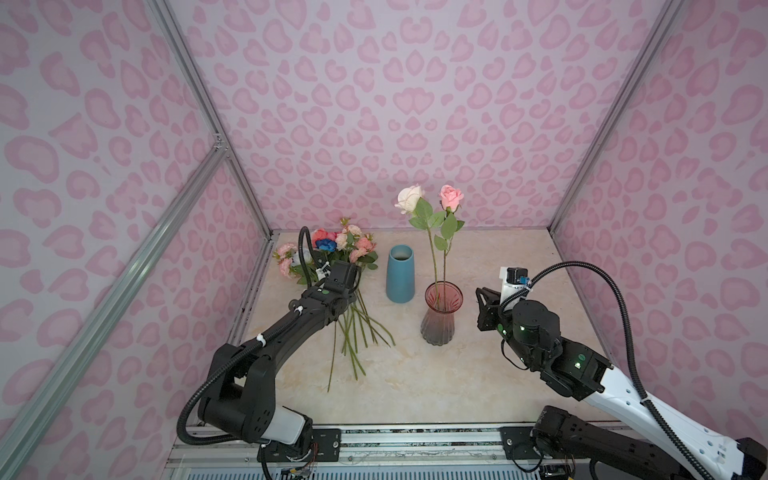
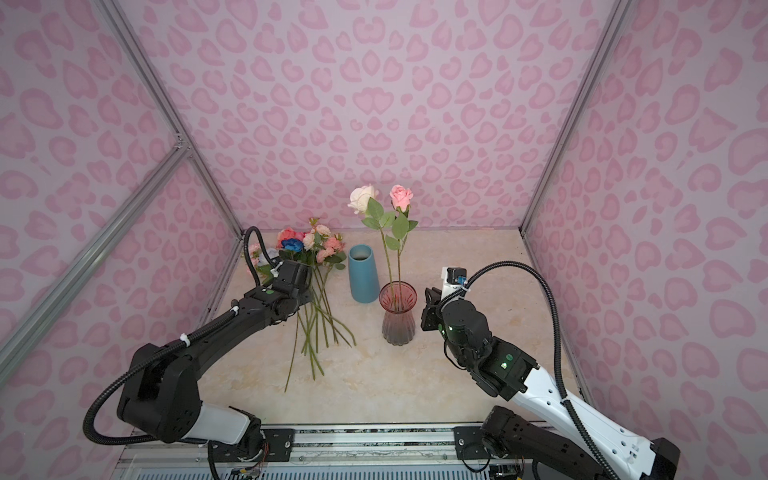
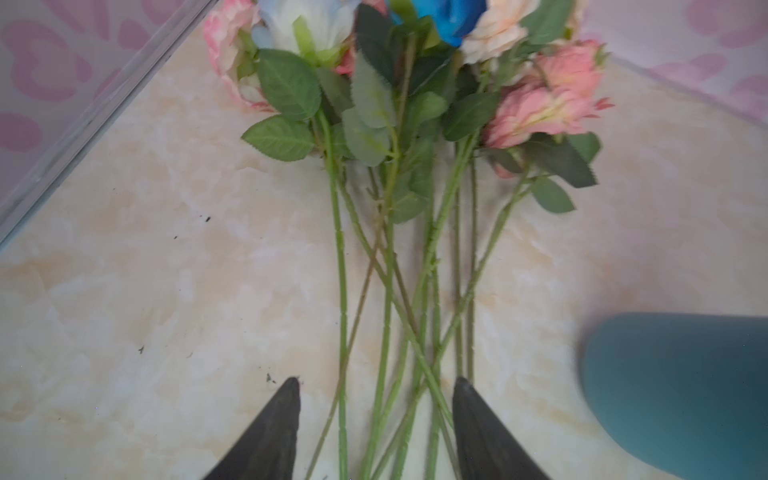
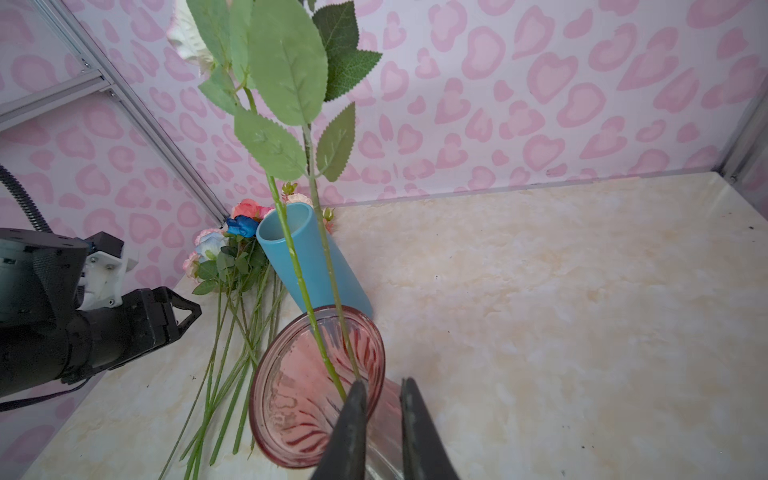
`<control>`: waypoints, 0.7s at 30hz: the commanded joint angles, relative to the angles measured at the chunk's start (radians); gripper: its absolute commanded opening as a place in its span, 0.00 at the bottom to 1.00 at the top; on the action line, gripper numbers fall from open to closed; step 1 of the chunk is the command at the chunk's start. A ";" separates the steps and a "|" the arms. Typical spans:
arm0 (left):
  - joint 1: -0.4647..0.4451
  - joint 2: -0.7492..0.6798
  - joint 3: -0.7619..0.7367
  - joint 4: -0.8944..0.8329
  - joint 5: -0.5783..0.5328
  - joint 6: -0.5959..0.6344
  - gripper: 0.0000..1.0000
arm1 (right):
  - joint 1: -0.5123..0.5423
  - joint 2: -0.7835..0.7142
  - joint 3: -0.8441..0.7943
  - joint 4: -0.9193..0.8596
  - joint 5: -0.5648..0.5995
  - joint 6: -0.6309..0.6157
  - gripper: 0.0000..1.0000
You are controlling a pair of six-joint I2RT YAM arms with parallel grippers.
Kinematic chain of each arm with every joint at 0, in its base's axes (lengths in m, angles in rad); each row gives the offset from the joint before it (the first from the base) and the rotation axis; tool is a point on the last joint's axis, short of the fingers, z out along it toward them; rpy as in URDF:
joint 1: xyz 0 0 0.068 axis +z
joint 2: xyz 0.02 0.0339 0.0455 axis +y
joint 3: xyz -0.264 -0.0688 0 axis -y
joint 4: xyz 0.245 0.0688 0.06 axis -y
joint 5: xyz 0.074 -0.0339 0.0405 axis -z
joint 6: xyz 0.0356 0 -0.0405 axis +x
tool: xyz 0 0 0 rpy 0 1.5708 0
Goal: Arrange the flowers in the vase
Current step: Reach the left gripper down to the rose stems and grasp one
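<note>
dark fingers of the left gripper fill the near edge of its wrist view, spread apart and low over the table, straddling the green stems of the loose flowers without clamping any. those stems cross one another between the jaws and run out to leaves, then blooms: pink, cream, pale blue and one deep blue. in both top views the flowers lie flat at the back left of the table, heads toward the rear wall, stem ends fanned toward the front.

the right gripper has its jaws only narrowly parted, with nothing between them, pointed toward the rim of the pink glass vase. in a top view the gripper sits just beside that vase, a small gap between them. the vase stands upright right of centre and holds two long stems, a cream rose and a pink rose, both rising nearly straight. a blue vase stands upright between the glass vase and the loose flowers, near both.
</note>
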 commanded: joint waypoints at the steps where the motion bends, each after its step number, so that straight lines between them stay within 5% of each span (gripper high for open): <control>1: 0.061 0.050 0.022 -0.045 0.056 -0.033 0.60 | -0.005 -0.029 -0.030 -0.026 0.025 0.031 0.17; 13: 0.073 0.161 -0.073 -0.046 0.174 0.074 0.49 | -0.028 -0.032 -0.077 -0.014 -0.024 0.053 0.27; 21: 0.073 0.183 -0.049 -0.036 0.211 0.104 0.30 | -0.027 -0.015 -0.074 -0.007 -0.025 0.066 0.27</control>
